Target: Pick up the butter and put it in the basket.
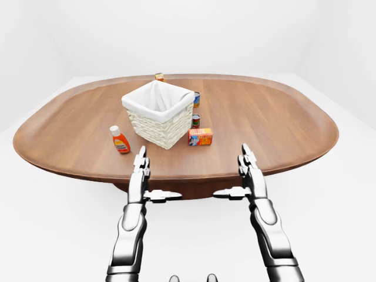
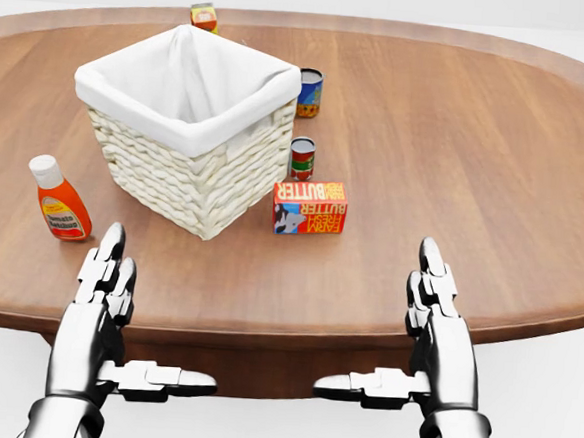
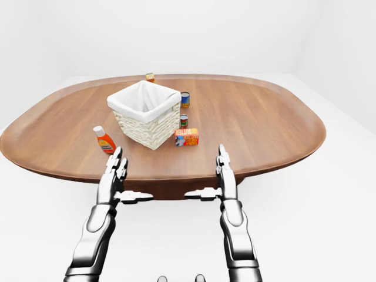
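Observation:
The butter (image 2: 310, 207) is an orange and red box labelled "FARM BUTTER", lying on the oval wooden table (image 2: 497, 153) just right of the basket (image 2: 184, 121). The basket is white wicker with a white cloth liner, and nothing shows inside it. My left hand (image 2: 115, 307) hovers at the table's near edge, below the basket, with fingers straight and thumb out. Level with it, my right hand (image 2: 415, 323) is held the same way, below and right of the butter. Both hands are open and hold nothing.
An orange sauce bottle (image 2: 61, 201) with a white cap stands left of the basket. A small can (image 2: 302, 158) stands just above the butter, and another can (image 2: 309, 92) stands farther up. A small box (image 2: 204, 15) sits near the table's top edge.

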